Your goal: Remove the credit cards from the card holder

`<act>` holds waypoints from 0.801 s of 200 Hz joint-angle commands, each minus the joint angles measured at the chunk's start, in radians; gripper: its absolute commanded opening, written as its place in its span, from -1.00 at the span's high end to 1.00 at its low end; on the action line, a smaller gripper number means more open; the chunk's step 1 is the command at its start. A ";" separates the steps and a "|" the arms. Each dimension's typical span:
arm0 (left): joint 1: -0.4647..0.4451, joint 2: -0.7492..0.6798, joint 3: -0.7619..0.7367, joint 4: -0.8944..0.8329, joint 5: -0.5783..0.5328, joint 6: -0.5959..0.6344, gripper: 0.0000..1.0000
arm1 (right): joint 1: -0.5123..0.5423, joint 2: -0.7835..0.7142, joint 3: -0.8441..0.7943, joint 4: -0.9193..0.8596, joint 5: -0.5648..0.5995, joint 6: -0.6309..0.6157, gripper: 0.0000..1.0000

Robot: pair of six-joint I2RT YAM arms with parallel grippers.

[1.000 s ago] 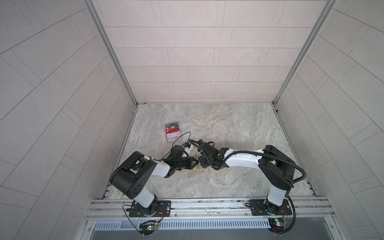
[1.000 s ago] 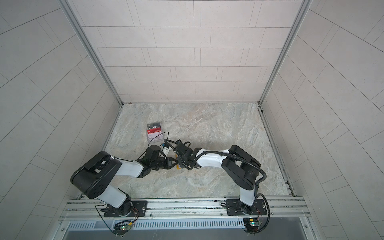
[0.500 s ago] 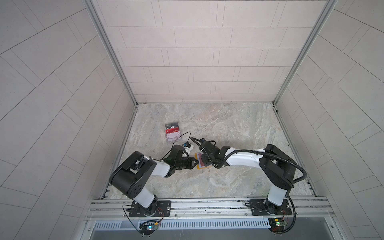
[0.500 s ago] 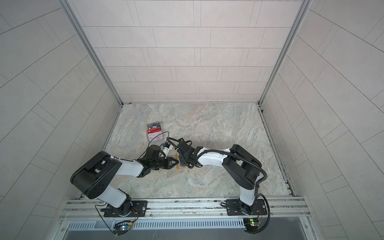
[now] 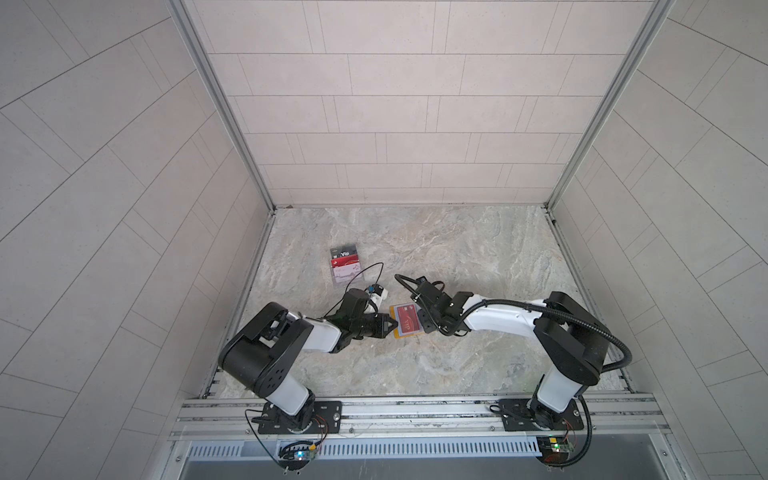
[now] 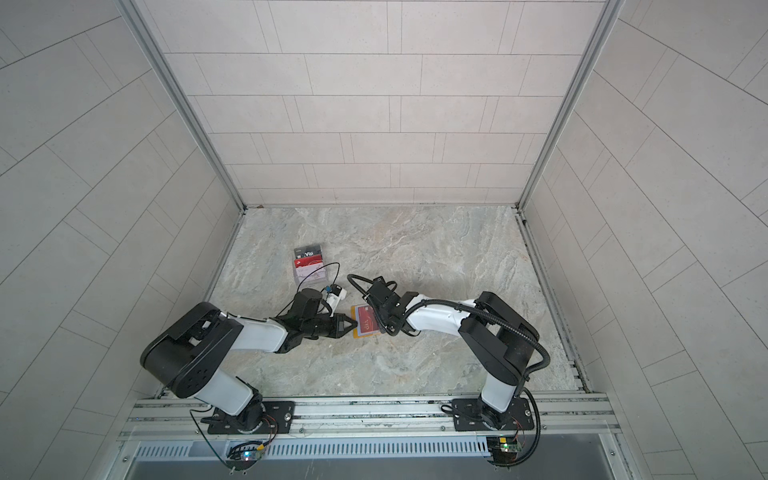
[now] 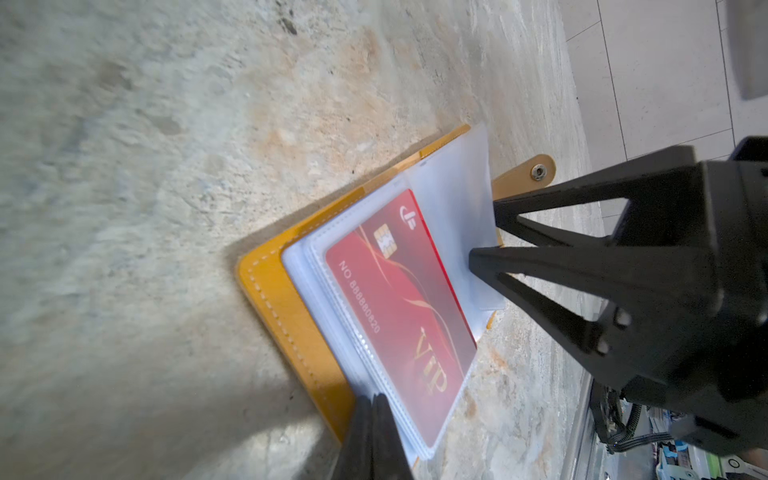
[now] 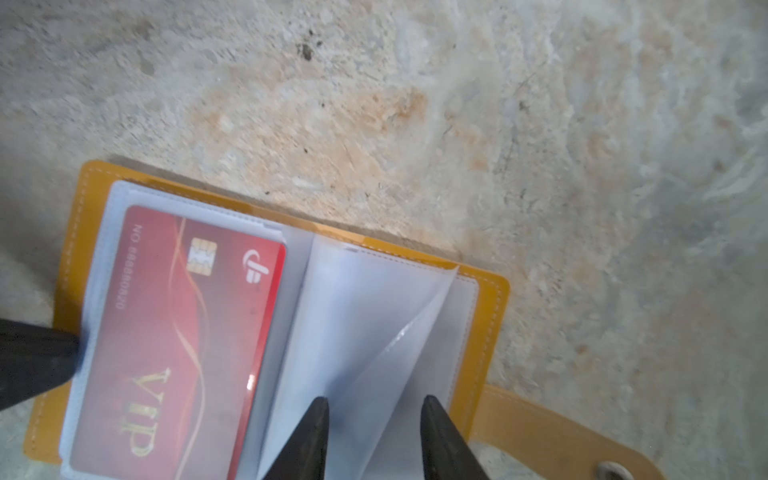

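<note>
Red card (image 7: 399, 307) in the open card holder (image 7: 286, 324):
- "VIP" in gold serif capitals, near one short end.
- "NO 88880820" in pale print along one long edge (sharp in the left wrist view, soft on the same red card (image 8: 178, 332) in the right wrist view).
- A white emblem beside the chip; no letters can be read in it.

Dark grey card (image 5: 344, 252) on the clear stand (image 5: 347, 283):
- "Vip" in white, legible in both top views.

Lower cards (image 5: 345, 262) on that stand: markings too small to read.
</note>
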 commanded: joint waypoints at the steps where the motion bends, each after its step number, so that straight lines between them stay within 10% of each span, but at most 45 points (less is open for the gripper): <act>1: -0.003 0.022 -0.002 -0.111 -0.040 0.026 1.00 | -0.013 -0.059 0.015 -0.089 0.063 0.004 0.20; 43: -0.003 0.017 0.014 -0.165 -0.052 0.062 1.00 | -0.043 -0.103 0.045 -0.153 0.054 -0.040 0.17; 160: -0.003 -0.011 0.046 -0.232 -0.083 0.087 1.00 | -0.210 0.034 0.056 0.061 -0.712 0.048 0.25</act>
